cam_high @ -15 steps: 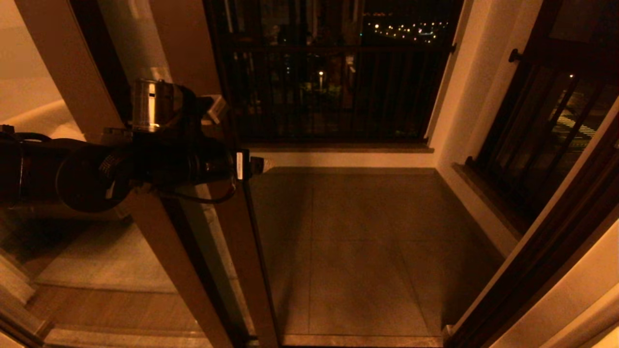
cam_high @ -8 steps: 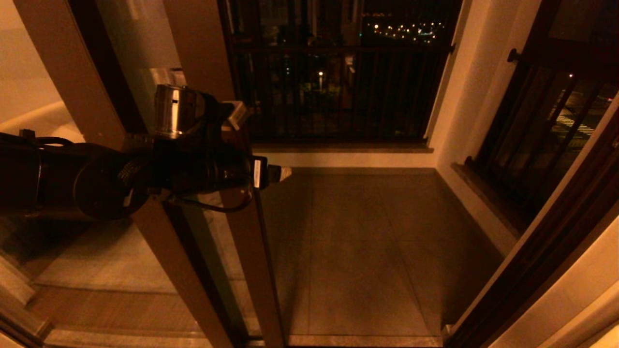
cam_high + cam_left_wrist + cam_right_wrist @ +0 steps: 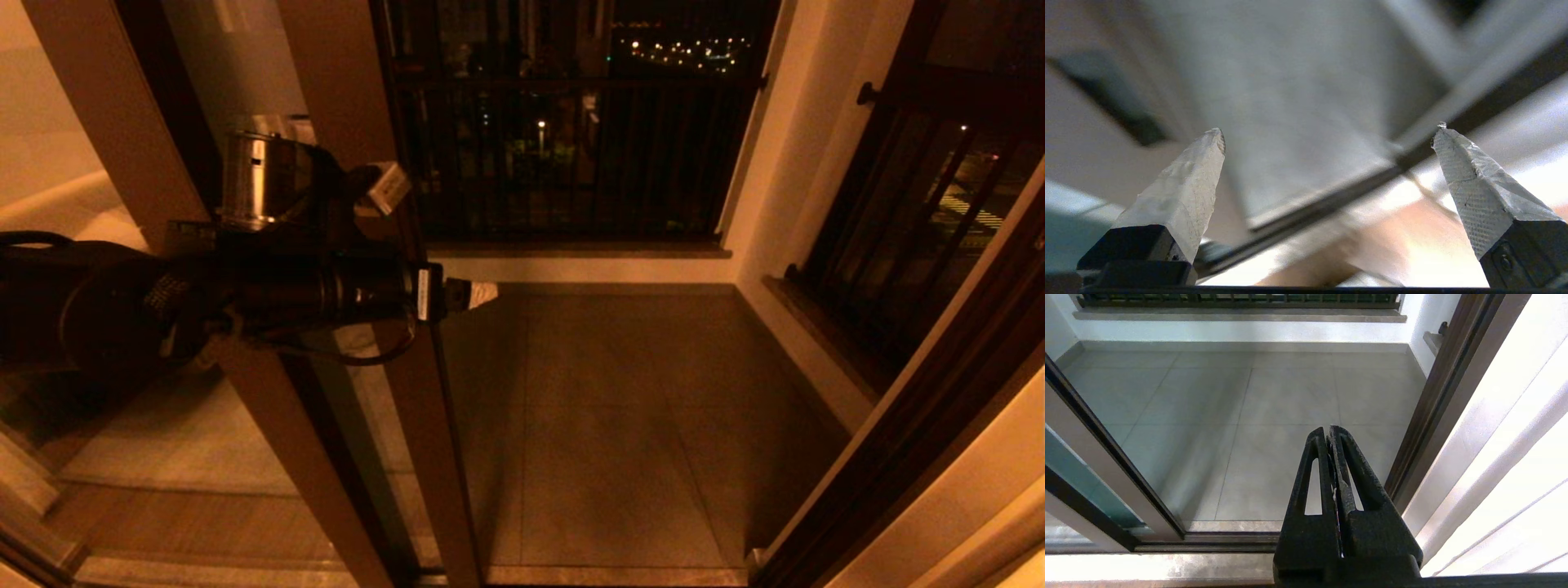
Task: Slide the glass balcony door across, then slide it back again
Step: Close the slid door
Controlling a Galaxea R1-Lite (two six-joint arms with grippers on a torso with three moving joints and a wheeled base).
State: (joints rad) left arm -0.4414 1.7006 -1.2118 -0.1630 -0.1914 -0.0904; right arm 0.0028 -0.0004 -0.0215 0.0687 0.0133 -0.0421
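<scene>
**Colleague:** Where was the door when you looked?

**Operator:** The glass balcony door (image 3: 359,106) stood over on the left of the head view, its dark brown upright running down to the track at the threshold. Most of the opening to the right of it was clear, so I judged the door mostly slid aside, with the doorway open onto the balcony.

**Colleague:** And the working arm?

**Operator:** I had the left gripper (image 3: 433,241) reaching across at the door's upright, jaws spread wide and holding nothing. One fingertip (image 3: 482,292) poked out past the frame's edge on the open side; the other was out of sight. In the left wrist view the two taped fingers (image 3: 1188,192) stood well apart with the grey balcony floor and the dark threshold track between them. I read that as being beside the stile so a sideways push would carry the door along. Whether either finger actually touched the frame, I couldn't tell.

**Colleague:** The other arm?

**Operator:** The right gripper (image 3: 1330,437) was held still well above the threshold, jaws pressed together, empty.

**Colleague:** The room?

**Operator:** The balcony floor (image 3: 620,425) was large grey tile, bare, and level with the sill. A dark railing (image 3: 571,147) closed the far side, night lights beyond it. A white wall (image 3: 784,163) and a second brown-framed window (image 3: 922,204) closed the right.
</scene>
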